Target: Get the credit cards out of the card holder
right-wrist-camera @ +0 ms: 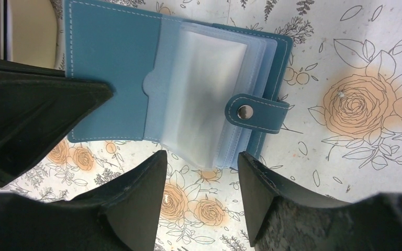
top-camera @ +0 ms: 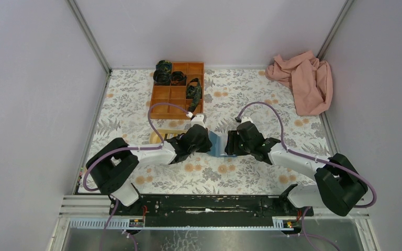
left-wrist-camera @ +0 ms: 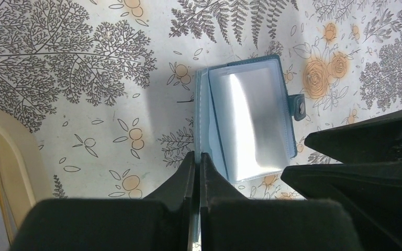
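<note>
From above, a light-blue, book-like card holder [top-camera: 218, 145] is seen lying on the floral-patterned tablecloth [top-camera: 241, 172] at mid-table, flanked closely by the left gripper [top-camera: 208, 142] and the right gripper [top-camera: 229, 144]. An orange compartmented tray [top-camera: 178, 95] with dark rolled items is set well behind them, a crumpled pink cloth [top-camera: 303, 81] is heaped in the far right corner, and a pale yellow oval tray [top-camera: 158, 137] is partly hidden by the left arm. Bare cloth is left on the near side. In the left wrist view, the fingers [left-wrist-camera: 175, 185] are pressed together on the thin edge of one cover of the card holder, and the dark bulk of the right gripper crowds the lower right. In the right wrist view, the card holder is spread open, its clear plastic sleeves [right-wrist-camera: 204, 104] fanned and its snap tab [right-wrist-camera: 252, 112] turned outward. The right gripper's fingers [right-wrist-camera: 136, 201] are parted, grip nothing, and hang just beside the near edge. Whether credit cards sit in the sleeves cannot be told.
</note>
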Available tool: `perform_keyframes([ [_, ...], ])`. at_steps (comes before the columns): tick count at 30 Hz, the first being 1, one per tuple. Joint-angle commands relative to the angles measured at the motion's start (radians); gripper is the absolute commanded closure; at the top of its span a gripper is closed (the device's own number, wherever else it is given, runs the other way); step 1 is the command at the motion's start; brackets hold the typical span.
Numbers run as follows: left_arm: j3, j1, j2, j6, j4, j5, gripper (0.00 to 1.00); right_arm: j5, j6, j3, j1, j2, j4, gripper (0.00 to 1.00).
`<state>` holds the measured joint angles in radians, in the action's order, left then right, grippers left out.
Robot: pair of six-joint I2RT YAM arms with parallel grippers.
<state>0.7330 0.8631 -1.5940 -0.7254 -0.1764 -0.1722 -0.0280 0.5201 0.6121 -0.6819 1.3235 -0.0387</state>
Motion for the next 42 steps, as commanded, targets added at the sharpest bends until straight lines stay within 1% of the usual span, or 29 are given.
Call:
perform_keyframes([
  [1, -0.017, 0.001, 0.002, 0.003, -0.084, 0.013, 1.00, -0.015, -0.008, 0.037, -0.007, -0.033, -0.015, 0.41],
  [9, -0.041, 0.001, 0.001, -0.006, -0.105, 0.032, 1.00, 0.009, 0.002, 0.037, -0.007, 0.035, 0.025, 0.41],
  [19, -0.044, -0.008, -0.006, 0.001, -0.105, 0.037, 1.00, 0.015, 0.008, 0.025, -0.007, 0.077, 0.067, 0.41],
  [28, -0.039, -0.014, -0.030, 0.004, -0.103, 0.052, 1.00, 0.087, 0.061, -0.004, -0.005, 0.087, 0.178, 0.43],
  [32, -0.039, -0.016, -0.034, 0.004, -0.105, 0.056, 1.00, 0.100, 0.053, 0.003, -0.005, 0.081, 0.186, 0.43],
  [37, -0.036, -0.018, -0.046, 0.006, -0.103, 0.059, 1.00, 0.088, 0.033, 0.039, -0.006, 0.050, 0.149, 0.44],
  [42, -0.034, -0.019, -0.049, 0.009, -0.103, 0.061, 1.00, 0.108, 0.024, 0.087, -0.007, 0.091, 0.144, 0.44],
])
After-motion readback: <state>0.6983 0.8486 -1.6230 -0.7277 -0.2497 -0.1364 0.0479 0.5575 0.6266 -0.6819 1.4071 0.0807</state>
